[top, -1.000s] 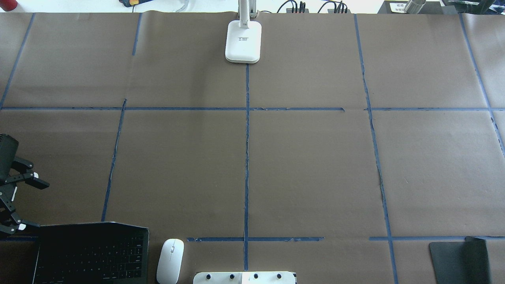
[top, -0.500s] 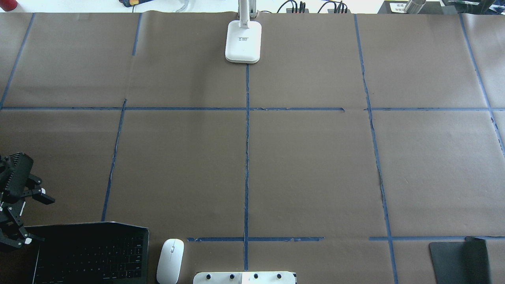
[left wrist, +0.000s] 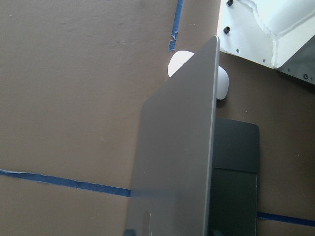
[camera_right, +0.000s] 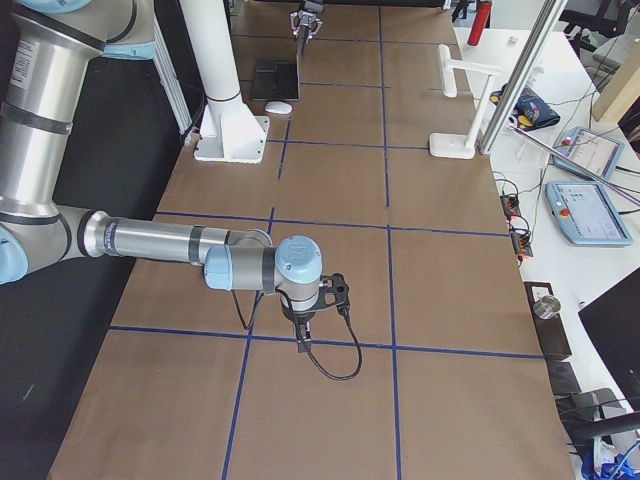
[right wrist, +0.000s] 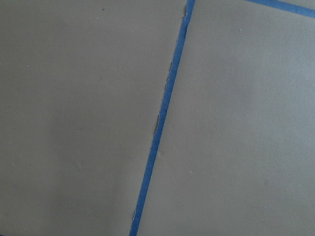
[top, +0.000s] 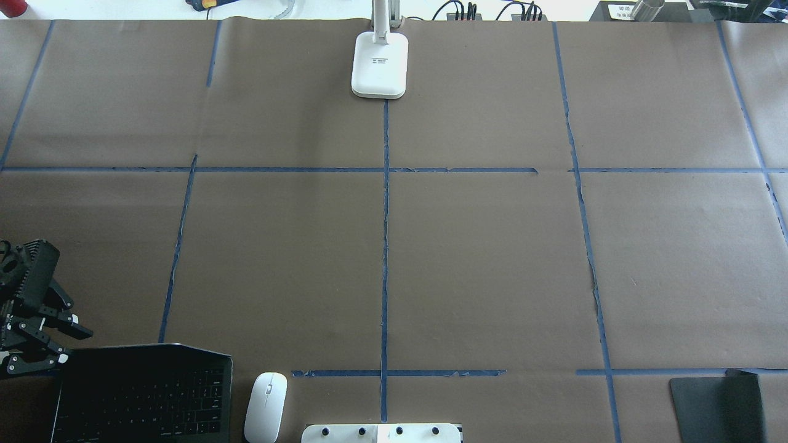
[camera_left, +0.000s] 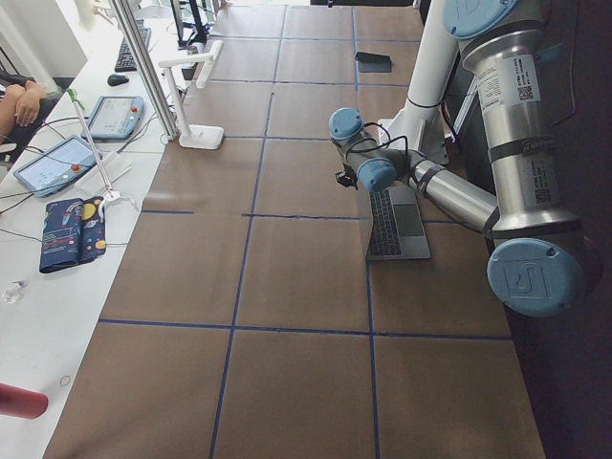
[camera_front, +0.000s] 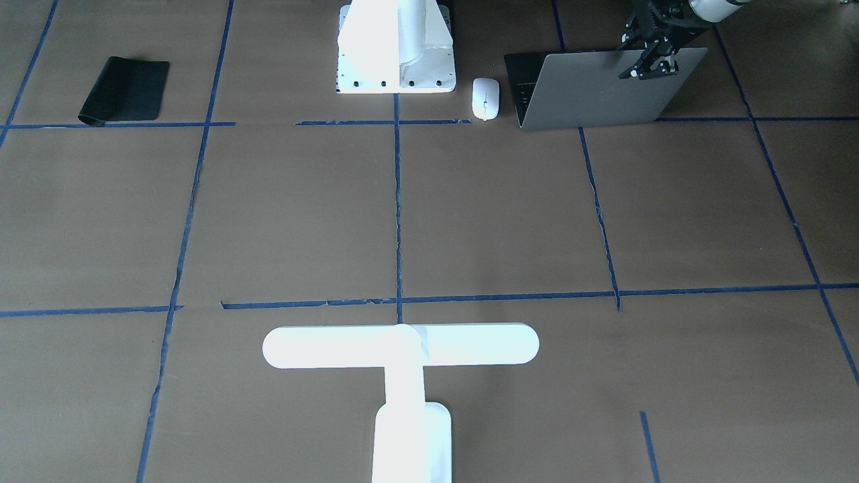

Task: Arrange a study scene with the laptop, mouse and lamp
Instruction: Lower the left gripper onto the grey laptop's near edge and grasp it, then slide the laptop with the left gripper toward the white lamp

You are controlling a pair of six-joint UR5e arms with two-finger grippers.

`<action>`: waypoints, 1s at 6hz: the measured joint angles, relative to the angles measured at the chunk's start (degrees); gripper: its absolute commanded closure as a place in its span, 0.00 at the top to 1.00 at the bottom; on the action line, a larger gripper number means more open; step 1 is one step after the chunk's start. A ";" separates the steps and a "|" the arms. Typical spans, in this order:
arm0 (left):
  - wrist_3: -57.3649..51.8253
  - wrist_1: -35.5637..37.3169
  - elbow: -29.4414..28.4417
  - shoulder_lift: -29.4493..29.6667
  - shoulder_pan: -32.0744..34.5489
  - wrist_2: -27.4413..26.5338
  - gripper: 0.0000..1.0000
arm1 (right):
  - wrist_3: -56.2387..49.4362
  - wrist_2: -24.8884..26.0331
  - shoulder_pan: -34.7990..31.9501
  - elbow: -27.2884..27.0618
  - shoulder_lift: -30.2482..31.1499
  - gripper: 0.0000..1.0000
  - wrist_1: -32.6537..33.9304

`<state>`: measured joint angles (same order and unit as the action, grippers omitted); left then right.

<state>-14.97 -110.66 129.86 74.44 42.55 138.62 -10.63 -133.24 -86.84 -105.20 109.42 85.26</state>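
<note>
Nearest the robot, a white bolt-holed stand (top: 381, 434) sits at the tabletop (top: 492, 264) edge on the centre tape line (top: 385, 246).

L of it, in the near-L corner, is the laptop (top: 141, 400). It's open, w/ the keyboard facing the robot and the grey lid raised. The lid's back shows in the front-facing view.

L gripper (top: 77, 344) is at the lid's top outer corner. Its fingers (top: 79, 332) are apart w/ a narrow gap, one each side of the lid edge. Can't tell if the pads touch it. L wrist cam looks along the lid edge-on.

The mouse (top: 266, 406) lies flat btwn laptop and stand, just beside the laptop's R edge but not touching.

A black mat (top: 717, 406) lies in the near-R corner, well apart from the rest.

R gripper (camera_right: 303, 345) hangs low over brown paper by a tape crossing at the robot's R end, and a cable loops beside it. It shows only in the R side view, and the fingers are wide open. R wrist cam shows only paper and tape.

At the far edge, the lamp (top: 380, 61) stands upright w/ its base on the centre tape line and its bar head crosswise on top. It's well apart from laptop and mouse.
</note>
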 measured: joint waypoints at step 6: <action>-4.76 0.84 0.11 3.54 7.95 -0.19 0.10 | -0.01 -0.02 0.00 0.21 0.08 1.00 0.06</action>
<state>-19.73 -109.81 129.97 77.97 50.50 138.43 -10.64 -133.26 -86.84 -105.00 109.50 85.32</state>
